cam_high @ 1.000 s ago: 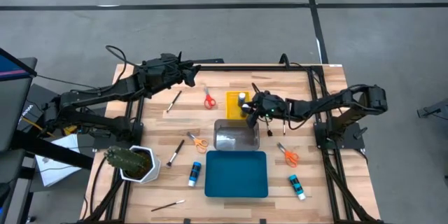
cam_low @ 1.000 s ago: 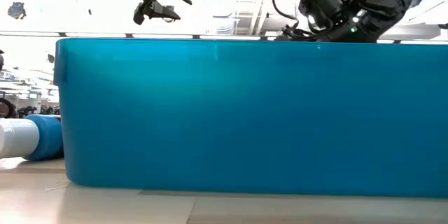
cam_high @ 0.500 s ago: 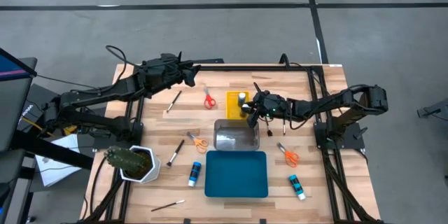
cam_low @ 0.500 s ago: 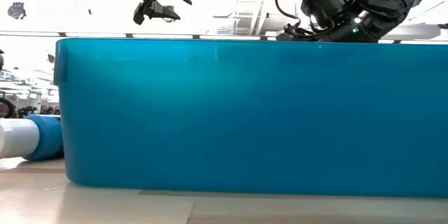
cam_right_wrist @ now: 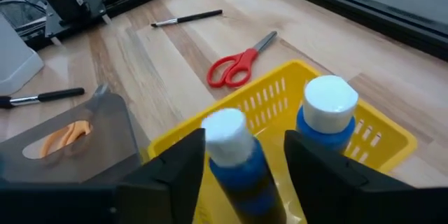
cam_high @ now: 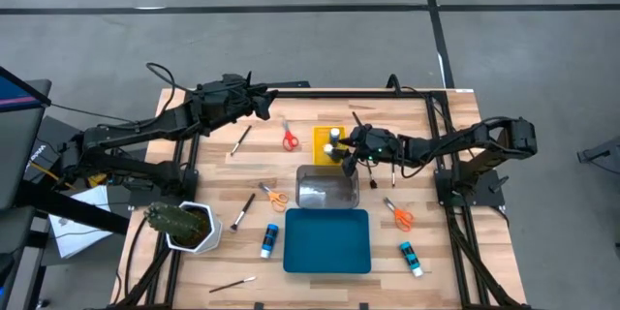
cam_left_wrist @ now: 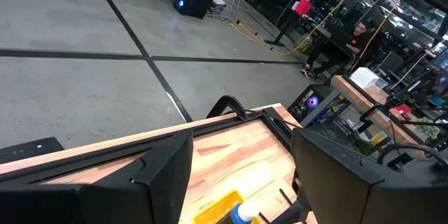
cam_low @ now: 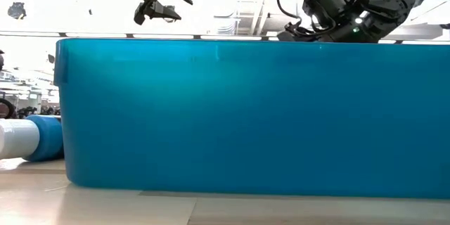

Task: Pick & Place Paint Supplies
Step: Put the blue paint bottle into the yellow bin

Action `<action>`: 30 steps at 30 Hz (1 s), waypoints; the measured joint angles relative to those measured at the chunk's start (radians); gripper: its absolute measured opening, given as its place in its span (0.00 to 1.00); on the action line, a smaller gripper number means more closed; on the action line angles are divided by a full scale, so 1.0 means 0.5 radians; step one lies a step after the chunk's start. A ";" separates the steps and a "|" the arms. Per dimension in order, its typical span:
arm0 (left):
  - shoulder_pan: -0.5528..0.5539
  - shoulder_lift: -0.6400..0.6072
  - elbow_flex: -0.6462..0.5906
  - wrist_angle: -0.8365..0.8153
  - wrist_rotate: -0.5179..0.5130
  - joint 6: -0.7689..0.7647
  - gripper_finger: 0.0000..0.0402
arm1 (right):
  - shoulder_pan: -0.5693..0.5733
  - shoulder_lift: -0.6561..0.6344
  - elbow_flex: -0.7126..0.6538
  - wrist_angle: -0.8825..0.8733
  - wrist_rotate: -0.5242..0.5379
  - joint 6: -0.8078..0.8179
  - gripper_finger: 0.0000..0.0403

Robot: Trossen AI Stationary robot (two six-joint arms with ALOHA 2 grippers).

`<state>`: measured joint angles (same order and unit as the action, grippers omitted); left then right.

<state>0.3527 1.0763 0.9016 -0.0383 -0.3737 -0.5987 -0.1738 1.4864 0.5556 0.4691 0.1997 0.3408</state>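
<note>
My right gripper [cam_high: 346, 151] [cam_right_wrist: 243, 155] stands open over the yellow tray [cam_right_wrist: 364, 136]. Its fingers stand on either side of a blue bottle with a white cap [cam_right_wrist: 234, 150], a gap showing at one side. That bottle stands a little tilted in the tray, its base hidden. A second blue bottle [cam_right_wrist: 327, 115] stands upright beside it. My left gripper [cam_high: 263, 107] [cam_low: 160, 3] hangs open, high over the table's far left part, with nothing between its fingers.
Red scissors [cam_high: 289, 137] lie left of the yellow tray [cam_high: 323, 139]. A clear tray [cam_high: 326, 189] and a blue tray [cam_high: 326, 240] sit nearer. Orange scissors [cam_high: 274, 197] [cam_high: 400, 216], brushes [cam_high: 240, 139] [cam_high: 242, 211], blue bottles [cam_high: 269, 240] [cam_high: 411, 259] and a cactus [cam_high: 182, 225] lie around.
My right gripper has spread its fingers at the yellow tray, with the hand staying in place. The left arm has kept still.
</note>
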 joint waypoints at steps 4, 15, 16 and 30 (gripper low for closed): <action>0.000 0.000 0.000 0.000 0.000 0.000 0.59 | -0.001 -0.023 0.000 0.040 -0.037 0.000 0.50; 0.000 0.000 0.000 0.000 0.000 0.000 0.59 | -0.024 -0.232 0.000 0.004 -0.037 -0.023 0.43; 0.000 0.000 0.000 0.000 0.000 0.000 0.59 | -0.025 -0.237 0.000 -0.005 -0.037 -0.037 0.42; 0.000 0.000 0.000 -0.001 0.000 0.000 0.59 | -0.005 -0.240 0.000 -0.040 -0.076 -0.057 0.37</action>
<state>0.3525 1.0763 0.9016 -0.0386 -0.3737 -0.5987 -0.1765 1.3666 0.5556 0.4492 0.1619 0.3122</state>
